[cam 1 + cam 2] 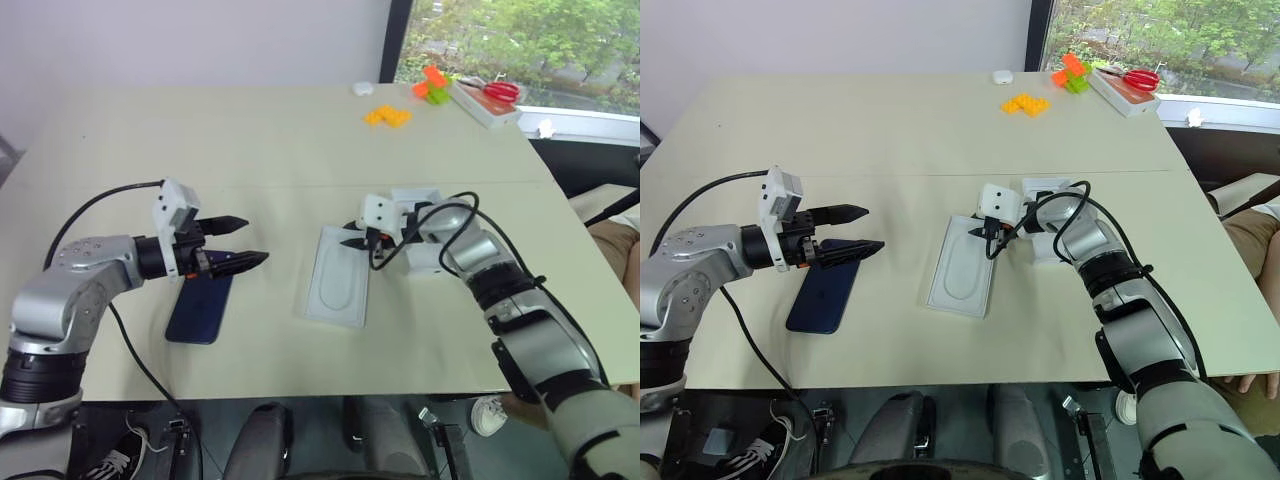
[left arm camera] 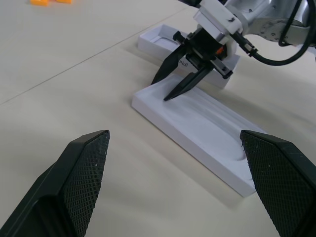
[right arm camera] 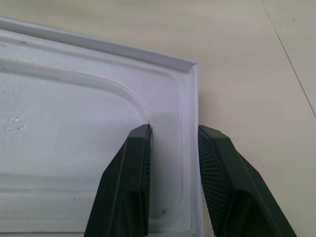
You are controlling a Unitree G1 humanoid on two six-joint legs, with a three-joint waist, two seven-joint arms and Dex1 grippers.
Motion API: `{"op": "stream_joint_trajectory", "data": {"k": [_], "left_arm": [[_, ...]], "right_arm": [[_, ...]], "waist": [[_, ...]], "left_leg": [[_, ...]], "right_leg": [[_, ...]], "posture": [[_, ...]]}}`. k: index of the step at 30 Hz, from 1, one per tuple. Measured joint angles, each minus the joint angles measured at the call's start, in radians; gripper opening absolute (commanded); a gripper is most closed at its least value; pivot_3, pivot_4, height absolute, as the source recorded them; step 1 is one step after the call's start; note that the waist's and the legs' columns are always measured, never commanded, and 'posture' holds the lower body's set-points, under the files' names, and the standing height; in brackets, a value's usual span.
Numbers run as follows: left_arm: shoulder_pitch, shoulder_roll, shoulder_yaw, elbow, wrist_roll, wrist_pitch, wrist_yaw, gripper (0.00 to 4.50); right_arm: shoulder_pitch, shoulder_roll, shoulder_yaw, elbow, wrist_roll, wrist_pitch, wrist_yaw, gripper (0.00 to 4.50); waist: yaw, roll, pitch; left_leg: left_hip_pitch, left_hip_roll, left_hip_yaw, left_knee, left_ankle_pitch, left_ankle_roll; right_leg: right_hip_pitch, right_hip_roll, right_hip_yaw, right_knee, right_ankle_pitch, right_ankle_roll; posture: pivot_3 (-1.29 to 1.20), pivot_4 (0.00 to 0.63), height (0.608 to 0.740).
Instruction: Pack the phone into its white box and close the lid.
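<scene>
The dark navy phone (image 1: 200, 308) lies flat near the table's front left. My left gripper (image 1: 255, 240) hovers open just above its far end. At centre lies a thin white insert (image 1: 335, 278) with an oval recess. My right gripper (image 3: 173, 133) is at the insert's far corner, open. One finger (image 3: 128, 177) stands inside the rim and the other outside it. Behind that gripper lies an open shallow white tray (image 1: 415, 198) partly under the wrist. I cannot tell which is the white box and which the lid.
At the table's far right are orange blocks (image 1: 388, 116), a white tray with red scissors (image 1: 490, 100) and a small white object (image 1: 362, 88). A person's leg (image 1: 615, 240) shows past the right edge. Black cables hang off both wrists.
</scene>
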State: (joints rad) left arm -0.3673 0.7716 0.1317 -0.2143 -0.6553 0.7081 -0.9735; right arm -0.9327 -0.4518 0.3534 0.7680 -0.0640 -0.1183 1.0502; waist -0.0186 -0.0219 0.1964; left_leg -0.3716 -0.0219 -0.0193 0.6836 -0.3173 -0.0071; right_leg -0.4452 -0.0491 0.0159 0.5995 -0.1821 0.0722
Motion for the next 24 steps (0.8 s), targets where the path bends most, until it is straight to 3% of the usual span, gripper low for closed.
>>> {"op": "stream_joint_trajectory", "data": {"k": [2,3,7,11,17,24], "left_arm": [[0.0,0.0,0.0,0.0,-0.001,0.0,0.002,4.5],[0.0,0.0,0.0,0.0,-0.001,0.001,0.002,4.5],[0.002,0.0,0.0,-0.001,-0.005,0.002,0.003,4.5],[0.013,0.002,0.011,-0.004,-0.017,0.022,0.014,4.5],[0.015,0.062,0.116,0.037,-0.087,0.165,0.058,4.5],[0.022,0.163,0.239,0.151,-0.205,0.435,0.099,4.5]], "right_arm": [[-0.013,0.002,-0.012,0.031,-0.002,-0.019,-0.002,3.42],[-0.017,0.002,-0.014,0.038,-0.007,-0.031,-0.007,3.74],[-0.023,-0.002,-0.021,0.053,-0.032,-0.095,-0.041,3.74],[-0.023,0.003,-0.126,0.022,0.035,-0.015,-0.069,3.74],[0.134,0.032,-0.207,-0.449,0.152,0.223,-0.12,3.74],[0.319,0.055,-0.073,-0.754,0.055,0.26,-0.205,3.74]], "waist": [[0.001,0.0,0.0],[0.0,0.0,0.0],[-0.001,0.0,0.0],[0.0,0.0,0.0],[0.0,0.001,0.0],[-0.002,0.0,0.0]], "left_leg": [[0.0,0.0,0.0,0.0,0.0,0.0],[0.0,0.0,0.0,0.0,0.0,0.0],[0.0,0.0,0.0,0.0,0.0,0.0],[-0.001,0.0,0.0,0.0,0.0,0.0],[-0.001,0.002,-0.003,-0.001,0.0,0.0],[0.0,-0.001,0.0,0.001,0.001,-0.002]], "right_leg": [[0.0,0.0,0.0,0.0,0.0,0.0],[0.0,0.0,0.0,0.0,0.0,0.0],[0.0,0.0,0.0,0.0,0.0,0.0],[-0.001,0.0,0.0,0.0,0.001,-0.001],[-0.003,0.001,-0.001,0.003,0.001,-0.001],[-0.005,0.0,0.0,0.011,0.001,-0.001]], "posture": [[0.0,0.15,0.74],[0.0,0.15,0.74],[0.0,0.15,0.74],[0.0,0.15,0.74],[0.0,0.15,0.74],[0.0,0.15,0.74]]}}
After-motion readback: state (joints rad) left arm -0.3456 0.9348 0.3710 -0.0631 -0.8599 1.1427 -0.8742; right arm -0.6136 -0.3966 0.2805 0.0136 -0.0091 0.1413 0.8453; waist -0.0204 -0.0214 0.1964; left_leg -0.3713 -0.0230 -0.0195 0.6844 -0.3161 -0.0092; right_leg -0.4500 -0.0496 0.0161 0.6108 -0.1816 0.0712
